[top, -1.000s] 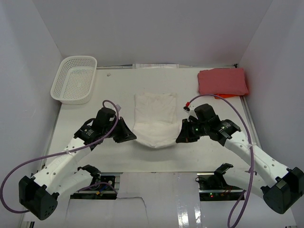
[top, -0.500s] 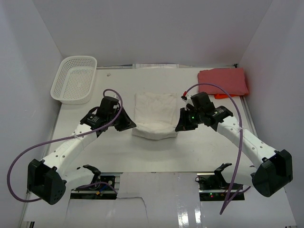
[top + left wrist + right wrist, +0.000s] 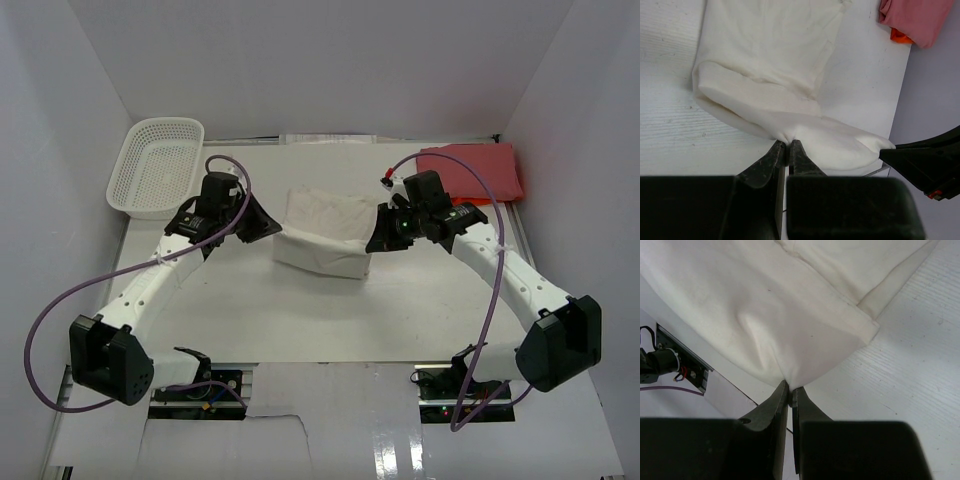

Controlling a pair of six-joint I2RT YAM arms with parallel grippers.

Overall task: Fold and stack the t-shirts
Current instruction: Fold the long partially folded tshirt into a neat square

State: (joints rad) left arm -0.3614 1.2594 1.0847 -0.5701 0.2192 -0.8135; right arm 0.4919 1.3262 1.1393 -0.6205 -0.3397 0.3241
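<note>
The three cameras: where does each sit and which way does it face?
Top external: above, behind the arms, facing down on the table; both arms show.
Left wrist: on the left arm, facing the white shirt; left gripper shows, pinching it.
Right wrist: on the right arm, facing the same shirt; right gripper shows, pinching it.
Both wrist views share the white shirt.

The cream-white t-shirt (image 3: 325, 235) sits in the middle of the bench (image 3: 420, 310), doubled over, its near fold raised and sagging between two lifted ends; the red t-shirt (image 3: 470, 170) lies folded flat at the far right corner, well apart.
</note>
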